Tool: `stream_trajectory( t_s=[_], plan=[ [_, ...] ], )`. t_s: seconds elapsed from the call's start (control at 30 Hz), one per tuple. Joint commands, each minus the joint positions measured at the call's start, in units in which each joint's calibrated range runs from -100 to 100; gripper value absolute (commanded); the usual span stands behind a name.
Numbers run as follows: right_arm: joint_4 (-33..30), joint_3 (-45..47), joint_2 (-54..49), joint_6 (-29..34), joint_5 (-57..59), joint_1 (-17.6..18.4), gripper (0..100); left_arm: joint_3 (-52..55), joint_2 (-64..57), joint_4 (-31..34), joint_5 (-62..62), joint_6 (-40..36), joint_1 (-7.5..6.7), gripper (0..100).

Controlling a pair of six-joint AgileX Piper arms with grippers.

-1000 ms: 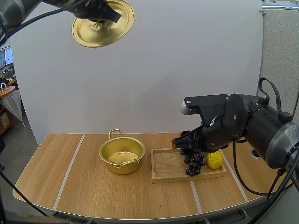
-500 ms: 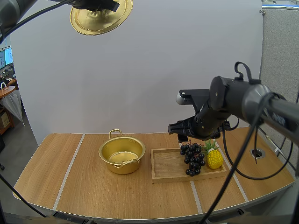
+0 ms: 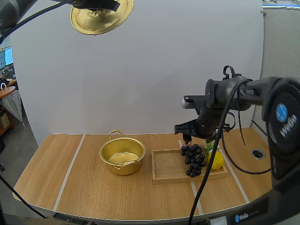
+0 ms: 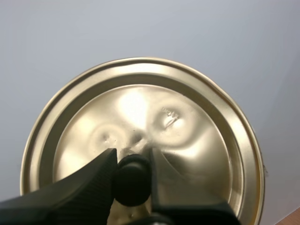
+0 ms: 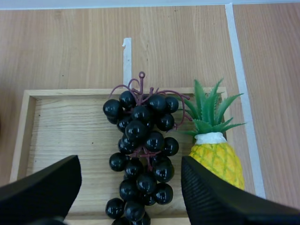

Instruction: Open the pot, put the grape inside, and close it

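The gold pot [image 3: 122, 155] stands open on the table, left of the wooden tray [image 3: 168, 166]. High above the table's left side my left gripper [image 3: 101, 5] holds the gold lid [image 3: 101, 18]; in the left wrist view its fingertips [image 4: 108, 161] pinch the lid's [image 4: 140, 117] black knob [image 4: 132, 179]. A bunch of dark grapes [image 3: 193, 160] lies in the tray's right part. My right gripper [image 3: 187, 138] hovers just above the bunch. The right wrist view looks down on the grapes [image 5: 141, 152] between wide-open fingers [image 5: 211, 197].
A small yellow toy pineapple [image 3: 215, 158] stands in the tray right beside the grapes, also seen as the pineapple [image 5: 216, 149] near my right finger. A round hole [image 3: 256, 153] sits in the table at the far right.
My right arm rose a little and stayed over the tray, so the gripper now sits higher above the grapes. The lid moved slightly up and left early on, then stayed still.
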Motion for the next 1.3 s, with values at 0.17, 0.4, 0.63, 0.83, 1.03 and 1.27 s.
stream_trajectory(
  t_s=[0.17,0.4,0.63,0.83,1.03,1.27],
  plan=[
    [-0.5,-0.6,3.6,-0.7,-3.3,-0.2,100,-0.6,-0.5,0.1,-2.8,-0.6,-0.12,0],
    [-0.5,-0.6,8.6,-1.0,-7.7,-0.2,100,-0.6,-0.5,0.1,-2.8,-0.6,-0.12,0],
    [-0.7,-0.6,14.1,-1.2,-11.9,-0.2,100,-0.6,-0.5,0.1,-2.8,-0.6,-0.12,0],
    [-1.0,-0.6,18.2,-1.4,-15.9,-0.2,100,-0.6,-0.5,0.1,-2.8,-0.6,-0.12,0],
    [-1.2,-0.6,22.0,-1.4,-19.1,-0.2,100,-0.6,-0.5,0.1,-2.8,-0.6,-0.12,0],
    [-1.5,-0.6,23.0,-1.4,-20.3,-0.2,100,-0.6,-0.5,0.1,-2.9,-0.6,-0.12,0]
  ],
)
